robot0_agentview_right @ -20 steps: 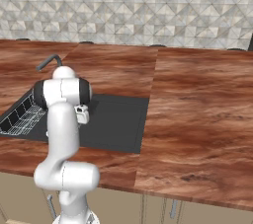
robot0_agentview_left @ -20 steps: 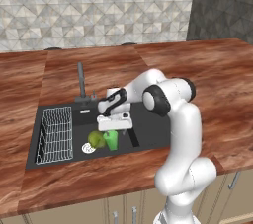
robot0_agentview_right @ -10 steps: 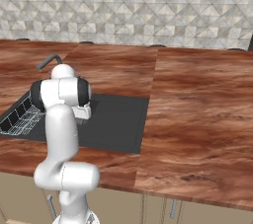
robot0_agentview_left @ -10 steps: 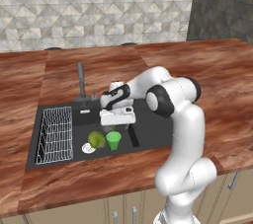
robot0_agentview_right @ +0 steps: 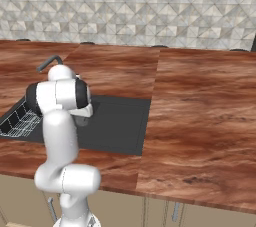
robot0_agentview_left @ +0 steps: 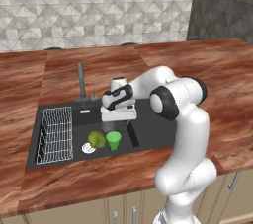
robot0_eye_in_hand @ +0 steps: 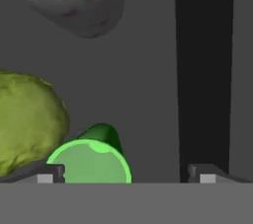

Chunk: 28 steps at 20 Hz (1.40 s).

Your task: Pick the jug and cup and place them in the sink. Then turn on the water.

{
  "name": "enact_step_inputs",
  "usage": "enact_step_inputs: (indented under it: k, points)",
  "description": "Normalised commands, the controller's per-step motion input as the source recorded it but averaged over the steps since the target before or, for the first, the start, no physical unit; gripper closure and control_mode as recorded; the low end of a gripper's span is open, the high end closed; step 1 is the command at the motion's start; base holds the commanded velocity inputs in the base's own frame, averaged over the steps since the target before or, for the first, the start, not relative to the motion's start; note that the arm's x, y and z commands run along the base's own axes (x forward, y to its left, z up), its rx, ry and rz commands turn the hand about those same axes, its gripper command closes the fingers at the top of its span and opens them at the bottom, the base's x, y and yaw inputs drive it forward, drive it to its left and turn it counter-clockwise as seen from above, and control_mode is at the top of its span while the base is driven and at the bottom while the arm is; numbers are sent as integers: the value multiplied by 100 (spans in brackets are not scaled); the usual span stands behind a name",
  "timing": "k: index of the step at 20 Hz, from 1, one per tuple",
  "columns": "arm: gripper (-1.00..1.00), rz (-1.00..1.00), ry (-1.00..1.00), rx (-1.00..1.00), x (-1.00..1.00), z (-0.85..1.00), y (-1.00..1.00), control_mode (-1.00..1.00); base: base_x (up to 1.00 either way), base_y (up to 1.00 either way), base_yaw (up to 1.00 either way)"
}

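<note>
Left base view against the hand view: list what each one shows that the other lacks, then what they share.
The left base view alone gives the dark faucet, the white wire rack, the wood counter and the arm reaching over the sink. The hand view alone gives the open fingers and the grey jug close up. Both show the green cup upright in the basin beside the yellow-green fruit.
</note>
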Motion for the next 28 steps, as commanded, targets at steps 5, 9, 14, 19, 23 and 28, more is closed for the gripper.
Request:
enact_step_inputs:
  k: [5,9,14,19,23,28]
  points:
    - [-100,0,-23,0,0,11,0,-100,0,0,0]
    - [-100,0,-27,0,0,22,0,-100,0,0,0]
    - [-100,0,-26,0,0,17,0,-100,0,0,0]
    - [-100,0,-25,0,-1,4,0,-100,0,0,0]
    - [-100,0,-22,0,0,4,0,-100,0,0,0]
    - [-100,0,-19,1,0,2,0,-100,0,0,0]
